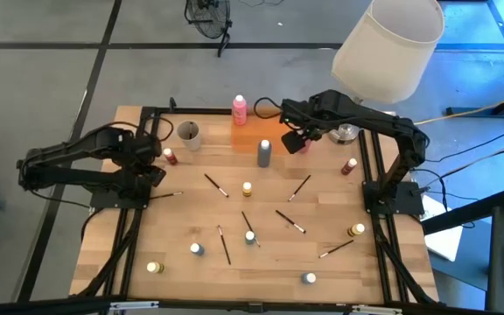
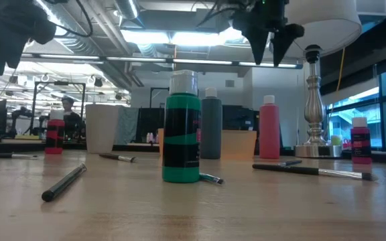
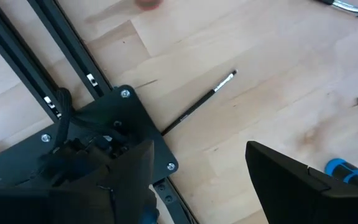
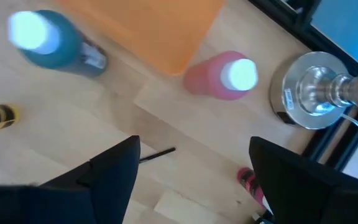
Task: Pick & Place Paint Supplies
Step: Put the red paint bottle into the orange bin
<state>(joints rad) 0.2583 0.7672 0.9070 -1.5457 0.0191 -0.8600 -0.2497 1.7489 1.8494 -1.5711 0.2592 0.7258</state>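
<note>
Pale wooden table point(image 1: 191, 210) in an open workshop, with a lamp base point(image 4: 316, 93) at the far right corner. Strewn over the near half: thin dark brushes point(image 1: 216, 185) and small yellow, blue, green or red pots point(image 1: 247, 188) with white lids (few if any gathered anywhere yet, by the look of it). At far centre, a flat orange tray point(image 1: 250, 131), with a grey bottle point(image 1: 263, 151) upright at its near edge and a pink bottle point(image 1: 239, 109) on its far left corner. Hanging well above a second pink bottle point(image 4: 229, 74), the right gripper point(image 4: 191, 180), fingers spread wide and clamped on nothing; probably held high to keep clear of the cap (for a descent or a retreat, impossible to say). That bottle: tall, round, pink-bodied, white-capped, upright on bare wood just right of the tray's corner, between tray and lamp base. Waiting over the table's left side, the left gripper point(image 3: 197, 180), fingers likewise apart and empty, near one brush point(image 3: 197, 109).
</note>
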